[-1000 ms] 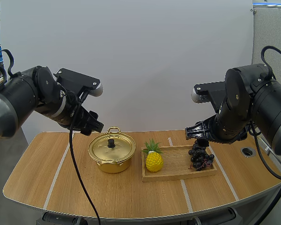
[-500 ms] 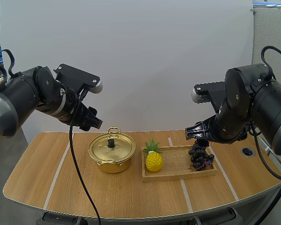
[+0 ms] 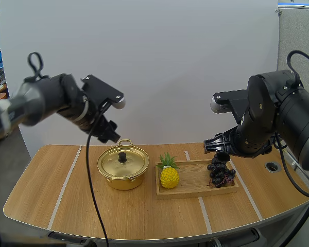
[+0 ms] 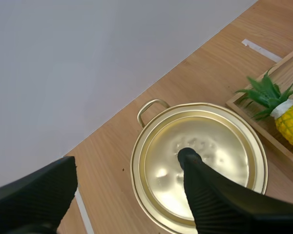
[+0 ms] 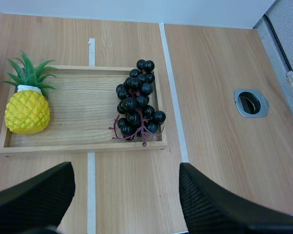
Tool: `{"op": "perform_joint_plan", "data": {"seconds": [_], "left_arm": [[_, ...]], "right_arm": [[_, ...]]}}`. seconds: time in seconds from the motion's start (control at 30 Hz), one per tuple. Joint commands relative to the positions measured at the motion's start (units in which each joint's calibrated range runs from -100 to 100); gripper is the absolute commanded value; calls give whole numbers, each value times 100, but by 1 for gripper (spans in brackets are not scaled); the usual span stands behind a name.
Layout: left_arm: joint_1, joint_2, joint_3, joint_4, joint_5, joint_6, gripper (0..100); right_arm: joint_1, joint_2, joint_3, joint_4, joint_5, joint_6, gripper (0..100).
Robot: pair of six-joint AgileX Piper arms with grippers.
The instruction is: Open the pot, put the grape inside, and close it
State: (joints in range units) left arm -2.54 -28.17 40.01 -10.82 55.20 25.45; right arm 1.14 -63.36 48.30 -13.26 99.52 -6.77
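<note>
Bright, even light falls from overhead. The pot (image 3: 122,175) and the tray (image 3: 195,193) throw only soft, short shadows on the table (image 3: 144,216). The gold lid (image 4: 219,146) carries pale patches of glare, and the grapes (image 5: 136,109) show small glints. The table's front edge bows in the high view.

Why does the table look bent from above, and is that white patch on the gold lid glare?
High view: a wide lens likely bows the front edge of the table into a curve. Left wrist view: yes, the pale patches on the pot lid are reflected light. Right wrist view: even light, tiny highlights on the grapes.
</note>
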Motion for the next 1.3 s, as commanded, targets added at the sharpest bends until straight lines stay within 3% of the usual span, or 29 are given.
{"op": "perform_joint_plan", "data": {"seconds": [0.0,0.07,0.33,0.9,1.1,1.27], "left_arm": [[-141,386,-526,-128,476,33,100],[-197,746,-946,-128,1025,33,100],[-201,2011,-2090,-63,2405,44,100],[-201,3192,-2152,120,2674,44,100],[-315,3391,-2152,141,2770,44,100],[-329,3462,-2152,213,2753,44,100]], "right_arm": [[-28,2,-37,-40,48,9,100],[-28,2,-37,-40,48,9,100],[-28,2,-37,-40,48,9,100],[-28,2,-37,-40,48,9,100],[-28,2,-37,-40,48,9,100],[-28,2,-37,-40,48,9,100]]}}
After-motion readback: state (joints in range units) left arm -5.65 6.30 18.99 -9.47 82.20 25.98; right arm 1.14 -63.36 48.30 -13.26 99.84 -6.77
